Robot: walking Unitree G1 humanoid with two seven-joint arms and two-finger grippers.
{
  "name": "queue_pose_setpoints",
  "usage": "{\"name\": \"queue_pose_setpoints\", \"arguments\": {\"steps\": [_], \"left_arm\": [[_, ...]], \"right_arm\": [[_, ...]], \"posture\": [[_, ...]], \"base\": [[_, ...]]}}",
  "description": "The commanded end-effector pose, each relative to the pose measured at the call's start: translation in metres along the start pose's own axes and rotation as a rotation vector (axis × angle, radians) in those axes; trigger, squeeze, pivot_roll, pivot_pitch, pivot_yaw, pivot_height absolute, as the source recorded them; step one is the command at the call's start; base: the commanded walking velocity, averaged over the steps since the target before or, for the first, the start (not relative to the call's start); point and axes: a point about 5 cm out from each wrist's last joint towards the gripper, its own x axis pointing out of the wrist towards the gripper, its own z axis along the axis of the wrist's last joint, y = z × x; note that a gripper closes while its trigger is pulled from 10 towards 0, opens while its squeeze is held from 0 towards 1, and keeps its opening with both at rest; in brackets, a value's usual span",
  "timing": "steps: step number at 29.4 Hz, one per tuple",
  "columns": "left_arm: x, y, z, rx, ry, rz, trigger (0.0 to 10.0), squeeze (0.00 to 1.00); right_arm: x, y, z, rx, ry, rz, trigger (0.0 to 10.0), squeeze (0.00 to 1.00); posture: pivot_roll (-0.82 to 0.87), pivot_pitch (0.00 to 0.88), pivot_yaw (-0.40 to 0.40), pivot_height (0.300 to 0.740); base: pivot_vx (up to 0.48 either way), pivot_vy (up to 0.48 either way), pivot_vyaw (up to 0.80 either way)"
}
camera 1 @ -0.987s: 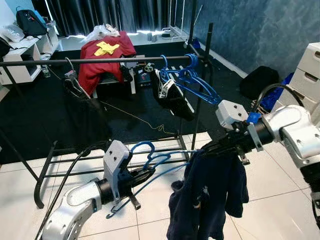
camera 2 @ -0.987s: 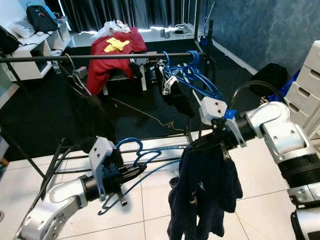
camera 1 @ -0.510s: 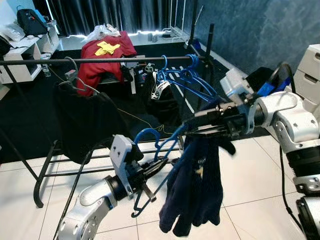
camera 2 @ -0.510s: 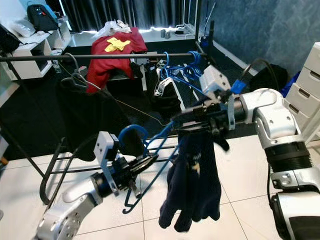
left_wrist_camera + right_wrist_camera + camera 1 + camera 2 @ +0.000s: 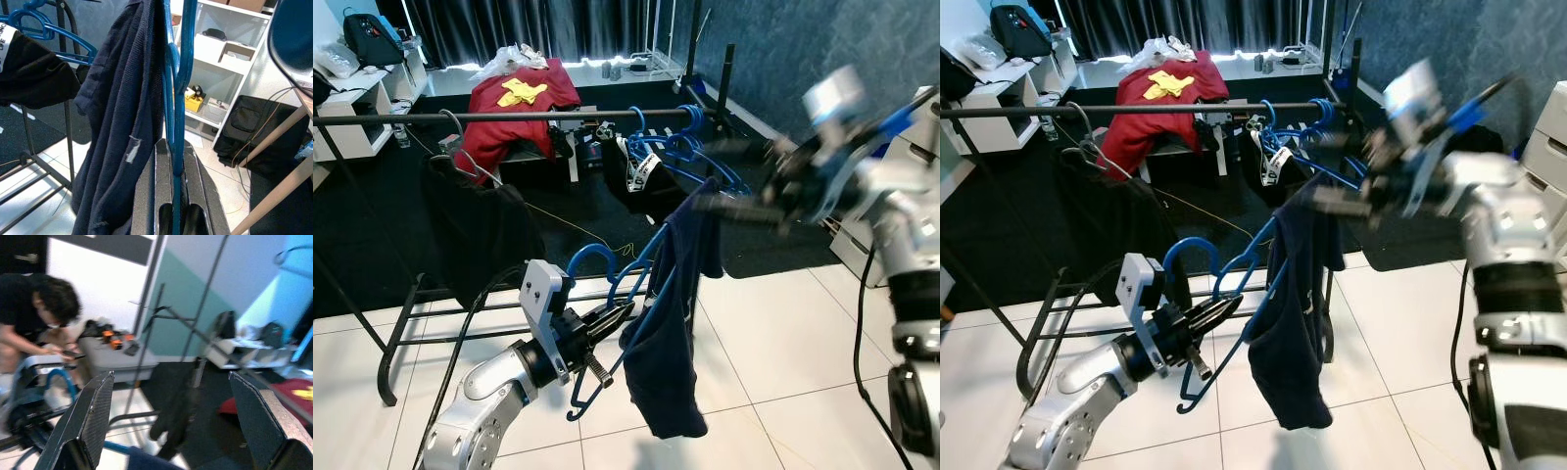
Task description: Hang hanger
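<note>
left eye view puts the blue plastic hanger (image 5: 636, 294) low in front of the robot, tilted, its hook end curling up near the left gripper (image 5: 607, 323), with a dark navy cloth garment (image 5: 671, 323) draped over its upper arm and hanging down toward the white tiled floor (image 5: 783, 362). the left wrist view has that gripper's two black fingers (image 5: 193, 176) closed tight on a thin blue bar of the hanger, the navy cloth just beside them. the right gripper (image 5: 171, 406) is up and to the right, blurred in the head views; in its own wrist view the fingers stand wide apart with nothing between them, so it looks to have no hold on anything.

behind and above runs the dark metal clothes rail (image 5: 509, 118), carrying a bunch of other blue hangers (image 5: 685, 147) and a black garment (image 5: 480, 235).

to do this step well, i judge the hook should be raised clear above the rail and brought down over a bare stretch between the black garment and the blue bunch. with one thin bar pinched and the cloth's weight off to one side, the hanger may swing or twist, so a slow lift seems wise.
</note>
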Motion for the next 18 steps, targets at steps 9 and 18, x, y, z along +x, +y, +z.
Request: {"name": "queue_pose_setpoints", "arguments": {"steps": [9,18], "left_arm": [[-0.013,0.01,0.051,0.131,-0.083,-0.064,6.5,0.0],[-0.012,0.008,0.074,0.186,-0.118,-0.113,6.5,0.0]], "right_arm": [[-0.05,0.012,-0.072,0.174,0.134,-0.27,10.0,0.0],[-0.043,0.03,-0.101,0.291,0.08,-0.291,10.0,0.0]], "posture": [[-0.09,0.0,-0.003,0.74],[-0.08,0.0,0.009,0.74]], "base": [[0.0,0.0,0.0],[0.0,0.0,0.0]]}}
